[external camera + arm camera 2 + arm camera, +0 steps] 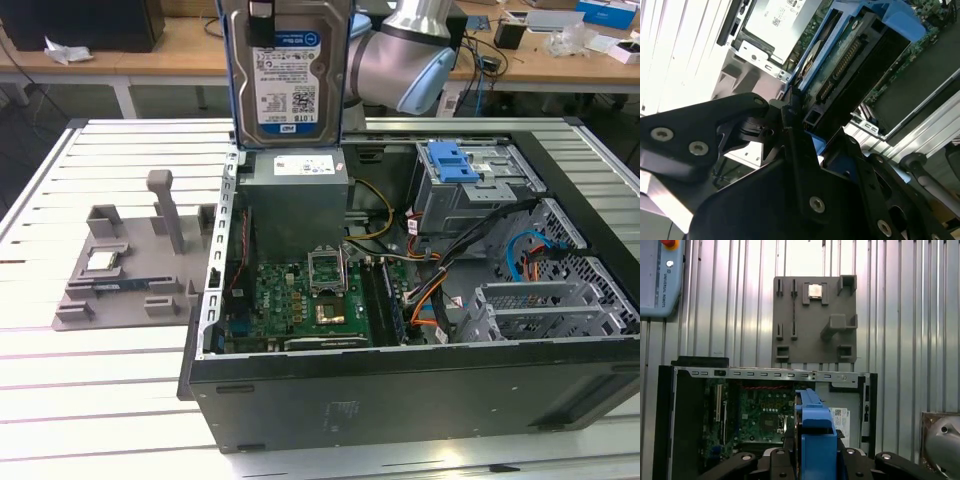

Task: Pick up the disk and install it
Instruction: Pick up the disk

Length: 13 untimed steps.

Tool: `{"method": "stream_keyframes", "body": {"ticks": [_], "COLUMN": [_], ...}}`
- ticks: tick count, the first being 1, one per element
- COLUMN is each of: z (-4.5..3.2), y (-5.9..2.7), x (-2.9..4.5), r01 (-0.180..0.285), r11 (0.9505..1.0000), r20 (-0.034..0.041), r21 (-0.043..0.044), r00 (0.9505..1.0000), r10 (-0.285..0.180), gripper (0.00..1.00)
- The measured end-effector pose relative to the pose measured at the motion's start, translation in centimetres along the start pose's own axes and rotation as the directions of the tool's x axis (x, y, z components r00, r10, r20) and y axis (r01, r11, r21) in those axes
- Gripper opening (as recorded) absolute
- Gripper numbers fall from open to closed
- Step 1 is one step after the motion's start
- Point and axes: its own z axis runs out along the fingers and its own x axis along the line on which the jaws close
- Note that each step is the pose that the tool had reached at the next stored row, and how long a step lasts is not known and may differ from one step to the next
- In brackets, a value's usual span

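While you scan the exterior view from its left, log the grey parts fixture [130,265] on the slatted table [90,400], right beside the open computer case. Next comes the disk [285,80], hanging upright with its label facing the camera, above the power supply [297,200] of the open computer case [400,400]. Toward the exterior view's right sits a drive cage [475,195] with a blue latch [455,160]. The gripper [814,457] is closed on the disk, clamping its flat faces. Step in hand, by my reading: disk lifted and carried over the case, not yet installed. Seating it likely calls for you to turn it from upright and square its rails to a bay; which bay, I can't tell. The second wrist view gives you the connector edge [840,65], where the exterior view gives the label. The first wrist view shows the blue rail [815,430] edge-on over the motherboard [765,415].
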Motion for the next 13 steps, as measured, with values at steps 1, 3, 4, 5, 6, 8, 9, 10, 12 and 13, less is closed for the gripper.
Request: {"method": "stream_keyframes", "body": {"ticks": [1,3,4,5,6,8,9,10,12,13], "z": [0.00,-0.01,-0.02,-0.03,-0.03,-0.04,-0.05,-0.05,-0.06,-0.06], "y": [-0.17,-0.50,-0.70,-0.84,-0.94,-1.22,-1.38,-1.49,-1.76,-1.91], "x": [0.13,0.40,0.57,0.69,0.77,1.01,1.14,1.24,1.45,1.58], "r01": [0.000,0.000,0.000,0.000,0.000,0.000,0.000,0.000,0.000,0.000], "r11": [1.0000,1.0000,1.0000,1.0000,1.0000,1.0000,1.0000,1.0000,1.0000,1.0000], "r20": [0.0000,0.0001,0.0000,0.0001,0.0001,0.0000,0.0000,0.0001,0.0000,0.0000], "r21": [0.0000,0.0000,-0.0001,-0.0001,-0.0001,-0.0002,-0.0001,-0.0001,-0.0002,-0.0003], "r00": [1.0000,1.0000,1.0000,1.0000,1.0000,1.0000,1.0000,1.0000,1.0000,1.0000], "r10": [0.000,0.000,0.000,0.000,0.000,0.000,0.000,0.000,0.000,0.000], "gripper": [0.37,0.37,0.37,0.37,0.37,0.37,0.37,0.37,0.37,0.37]}}
